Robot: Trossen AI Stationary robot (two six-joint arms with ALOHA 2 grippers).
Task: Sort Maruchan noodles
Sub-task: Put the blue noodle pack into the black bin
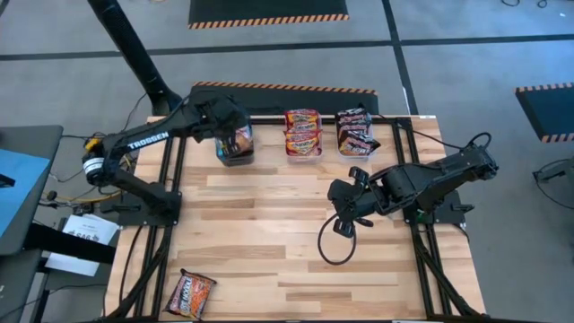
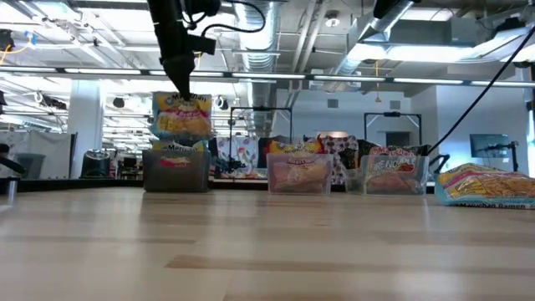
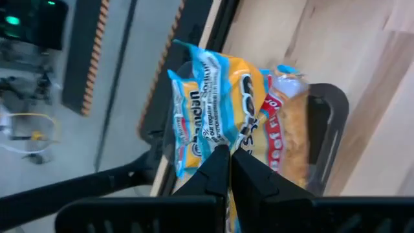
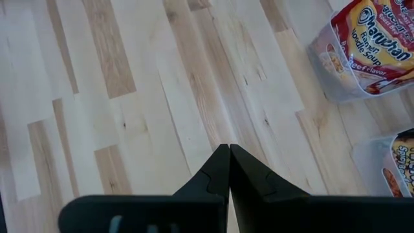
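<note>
While the left gripper [image 3: 228,155] hung above the black bin [image 1: 236,154] at the far left of the row, its fingers were pinched shut on the edge of a light blue and yellow noodle packet [image 3: 213,110], which dangled clear of the bin's rim. From table height that packet [image 2: 181,115] showed just above the bin [image 2: 175,170], and more of the same kind lay inside it. Next along the far edge stood a clear bin [image 1: 303,135] stacked with red and orange packets [image 1: 302,119], and beside that a second clear bin [image 1: 356,136] holding black and red packets [image 1: 354,117]. One more packet [image 1: 190,293], dark with orange and red, lay alone on the wooden table [image 1: 269,242] near the front left corner, well apart from everything else.

The right gripper [image 4: 229,158] hovered over bare boards to the right of the table's middle, its two fingers pressed together with nothing between them. Its wrist camera caught the corner of the clear bin of red and orange packets [image 4: 369,39] off to one side.
</note>
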